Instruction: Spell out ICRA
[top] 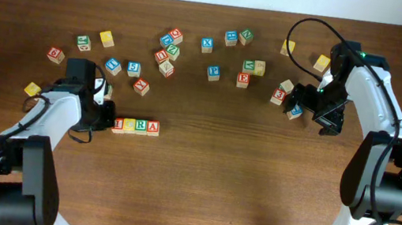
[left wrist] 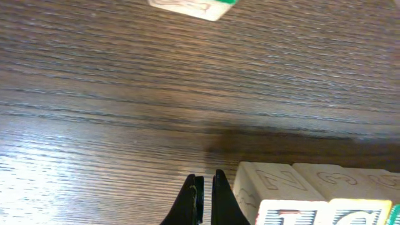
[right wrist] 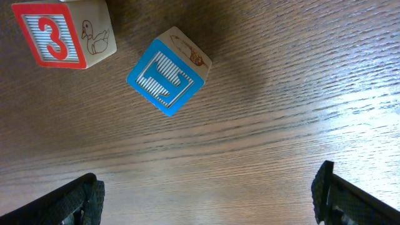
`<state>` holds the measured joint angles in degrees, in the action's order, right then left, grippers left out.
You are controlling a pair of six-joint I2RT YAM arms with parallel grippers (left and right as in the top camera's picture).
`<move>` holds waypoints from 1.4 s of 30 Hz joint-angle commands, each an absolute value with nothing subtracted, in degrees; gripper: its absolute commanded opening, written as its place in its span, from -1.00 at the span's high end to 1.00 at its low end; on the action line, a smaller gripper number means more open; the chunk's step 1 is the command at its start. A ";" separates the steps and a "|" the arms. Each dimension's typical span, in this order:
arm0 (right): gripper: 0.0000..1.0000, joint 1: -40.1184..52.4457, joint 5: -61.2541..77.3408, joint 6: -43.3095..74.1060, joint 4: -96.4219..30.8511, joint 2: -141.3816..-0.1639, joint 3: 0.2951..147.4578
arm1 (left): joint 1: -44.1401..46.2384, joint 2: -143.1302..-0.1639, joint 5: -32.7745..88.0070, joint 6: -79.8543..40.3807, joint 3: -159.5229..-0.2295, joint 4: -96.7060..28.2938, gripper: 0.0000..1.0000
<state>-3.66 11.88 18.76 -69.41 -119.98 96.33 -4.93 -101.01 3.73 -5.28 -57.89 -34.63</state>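
Overhead, four wooden cubes (top: 136,126) in a row, dark grained table (top: 214,186)

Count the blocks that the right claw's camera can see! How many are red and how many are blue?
Red block, the one with the 3: 1
Blue block: 1
Total: 2
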 commanded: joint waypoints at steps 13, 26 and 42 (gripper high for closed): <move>-0.96 -3.77 11.38 18.22 -69.36 -119.02 96.99 | 0.58 -101.95 5.15 -2.92 -57.80 -33.43 1.00; -0.96 -3.77 11.38 18.24 -69.36 -119.02 96.97 | 5.93 -101.95 5.17 -2.92 -58.06 -32.58 0.99; -0.96 -3.77 11.38 18.22 -69.36 -119.02 96.97 | 9.69 -101.93 2.66 -2.92 -58.67 -32.53 0.95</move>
